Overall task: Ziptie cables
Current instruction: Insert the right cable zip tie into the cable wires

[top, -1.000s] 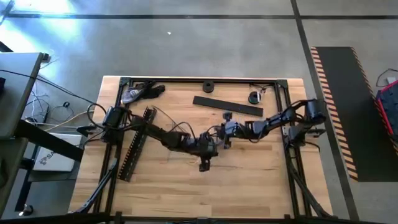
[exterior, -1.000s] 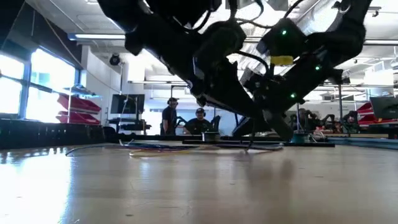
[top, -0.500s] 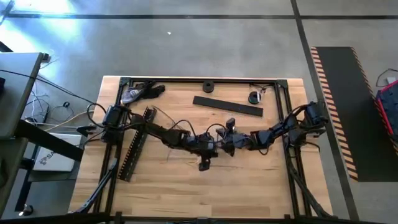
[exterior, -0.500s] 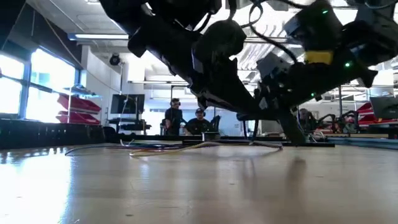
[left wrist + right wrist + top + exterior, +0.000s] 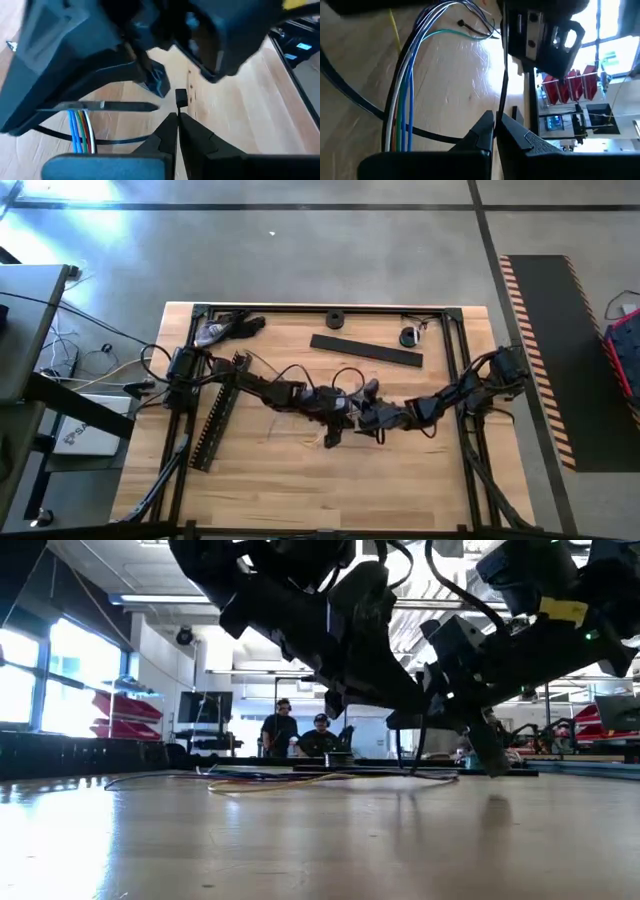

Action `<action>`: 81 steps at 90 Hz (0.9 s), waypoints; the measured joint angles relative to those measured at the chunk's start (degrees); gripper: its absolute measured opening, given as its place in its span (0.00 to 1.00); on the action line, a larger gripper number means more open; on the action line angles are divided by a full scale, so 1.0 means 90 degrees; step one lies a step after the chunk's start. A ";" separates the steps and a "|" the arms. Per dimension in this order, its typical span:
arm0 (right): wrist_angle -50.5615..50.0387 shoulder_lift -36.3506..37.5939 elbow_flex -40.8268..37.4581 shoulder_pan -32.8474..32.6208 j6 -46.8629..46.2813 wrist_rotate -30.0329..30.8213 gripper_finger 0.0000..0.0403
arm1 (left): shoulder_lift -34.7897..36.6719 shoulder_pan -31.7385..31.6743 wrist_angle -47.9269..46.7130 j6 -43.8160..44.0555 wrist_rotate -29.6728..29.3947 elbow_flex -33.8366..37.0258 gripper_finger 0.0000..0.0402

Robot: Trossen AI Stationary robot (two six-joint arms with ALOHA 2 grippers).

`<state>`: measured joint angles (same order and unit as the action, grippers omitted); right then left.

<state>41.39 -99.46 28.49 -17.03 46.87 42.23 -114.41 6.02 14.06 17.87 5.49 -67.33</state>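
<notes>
The fingers (image 5: 162,137) of the left gripper (image 5: 176,117) are pressed together just beside the cables (image 5: 80,129), and a small black end of the zip tie (image 5: 180,96) sits at their tips, apparently pinched there. A thin black loop passes under the coloured strands. On the other side of the cables, the right gripper (image 5: 494,117) has its fingers (image 5: 481,131) clamped on the tie's thin strap, which runs straight away from the tips. In the overhead view both grippers meet over the cables in the middle of the table (image 5: 400,480).

The step in hand looks like cinching: the loop lies loose around the bundle and has not been drawn tight. The next move probably calls for the right gripper to pull the strap away from the cables while the left one holds its end steady, without dragging the strands out of the loop.

Left of the cables lies a slotted black strip (image 5: 215,415); beyond them, towards the far edge, a flat black bar (image 5: 365,350). Bare wood lies on the near side of the cables and to their right, so a pull that way looks unobstructed. The two wrists are crowded close together.
</notes>
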 joint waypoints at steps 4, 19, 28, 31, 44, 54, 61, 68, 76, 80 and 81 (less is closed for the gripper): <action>0.0001 0.0000 -0.0011 -0.0023 -0.0059 0.0044 0.00 | 0.0000 0.0000 0.0008 -0.0010 -0.0001 0.0000 0.00; 0.0005 0.0000 -0.0015 -0.0167 -0.0218 0.0088 0.00 | 0.0000 0.0018 0.0076 0.0002 -0.0048 0.0021 0.00; 0.0007 0.0000 -0.0015 -0.0250 -0.0222 0.0088 0.00 | 0.0013 0.0029 0.0493 0.0063 -0.0067 0.0251 0.00; 0.0007 0.0000 -0.0015 -0.0267 -0.0225 0.0088 0.00 | 0.0025 0.0029 0.0619 0.0142 -0.0067 0.0337 0.00; 0.0044 0.0000 -0.0015 -0.0306 -0.0255 0.0120 0.00 | 0.0114 0.0049 0.1253 0.0395 -0.0065 0.0705 0.00; 0.0082 0.0000 -0.0015 -0.0302 -0.0368 0.0110 0.00 | 0.0114 0.0051 0.1553 0.0455 -0.0006 0.0777 0.00; 0.0115 0.0000 -0.0015 -0.0279 -0.0358 0.0112 0.00 | 0.0115 0.0051 0.1631 0.0456 0.0062 0.0775 0.00; 0.0114 0.0000 -0.0015 -0.0272 -0.0369 0.0107 0.00 | 0.0115 0.0051 0.1623 0.0456 0.0122 0.0775 0.00; 0.0110 0.0000 -0.0012 -0.0221 -0.0454 0.0067 0.00 | 0.0114 0.0051 0.1675 0.0467 0.0197 0.0775 0.00; 0.0109 0.0000 -0.0010 -0.0194 -0.0499 0.0055 0.00 | 0.0114 0.0051 0.1676 0.0496 0.0204 0.0775 0.00; 0.0109 0.0000 -0.0010 -0.0191 -0.0505 0.0047 0.00 | 0.0114 0.0051 0.1673 0.0503 0.0209 0.0775 0.00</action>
<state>42.37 -99.46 28.40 -18.75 42.32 42.65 -113.38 6.48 29.11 22.40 7.37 -60.36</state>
